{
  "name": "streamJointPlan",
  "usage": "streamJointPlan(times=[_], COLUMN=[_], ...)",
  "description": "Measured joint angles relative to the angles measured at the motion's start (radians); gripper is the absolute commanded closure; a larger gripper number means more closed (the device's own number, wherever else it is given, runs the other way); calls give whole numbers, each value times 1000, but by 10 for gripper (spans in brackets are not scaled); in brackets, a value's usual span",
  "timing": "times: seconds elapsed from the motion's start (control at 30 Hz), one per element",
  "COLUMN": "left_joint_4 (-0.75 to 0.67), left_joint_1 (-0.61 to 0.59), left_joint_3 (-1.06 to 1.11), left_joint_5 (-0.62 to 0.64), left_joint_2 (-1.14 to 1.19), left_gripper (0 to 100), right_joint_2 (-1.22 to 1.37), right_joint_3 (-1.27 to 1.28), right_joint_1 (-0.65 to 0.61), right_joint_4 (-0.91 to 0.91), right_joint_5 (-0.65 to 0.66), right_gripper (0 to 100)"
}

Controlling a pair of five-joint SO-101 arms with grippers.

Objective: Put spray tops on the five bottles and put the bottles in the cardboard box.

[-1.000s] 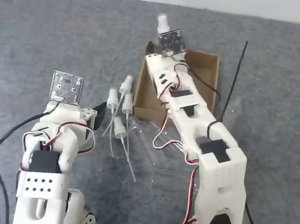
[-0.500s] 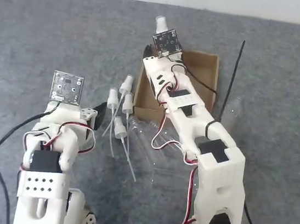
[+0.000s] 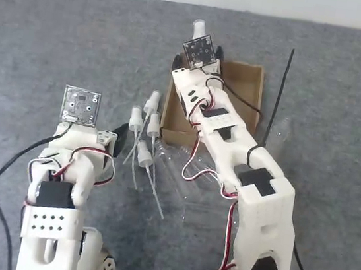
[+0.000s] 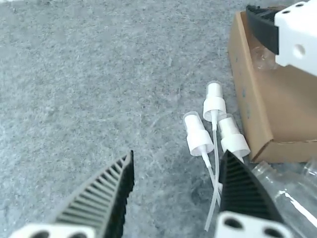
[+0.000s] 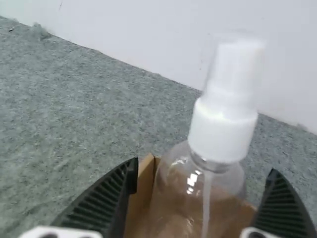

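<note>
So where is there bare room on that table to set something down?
The grey mat is bare left of the spray tops and beyond the left arm, and again far right of the cardboard box. Between the two arms it is crowded: spray tops, clear bottles lying down, and the right arm over the box.

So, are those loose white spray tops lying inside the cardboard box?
No, the spray tops lie on the grey mat beside the cardboard box, outside it.
</note>
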Motion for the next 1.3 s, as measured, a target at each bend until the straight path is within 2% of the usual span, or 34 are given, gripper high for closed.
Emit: streamJointPlan(times=[0.2, 0.63, 0.8, 1.07, 1.2, 1.3], left_joint_4=[0, 0, 0, 0, 0, 0], left_joint_1=[0, 0, 0, 0, 0, 0], left_joint_3=[0, 0, 0, 0, 0, 0], left_joint_5=[0, 0, 0, 0, 2, 2], left_joint_2=[0, 0, 0, 0, 0, 0], left_gripper=[743, 743, 743, 743, 743, 743], right_joint_2=[-9, -255, -425, -712, -802, -836], right_joint_3=[-43, -196, -219, -219, -219, -221], right_joint_1=[0, 0, 9, 103, 221, 373], right_joint_4=[21, 334, 591, 1123, 1381, 1481], right_joint_5=[0, 0, 0, 0, 3, 6], right_gripper=[658, 659, 659, 659, 658, 658])
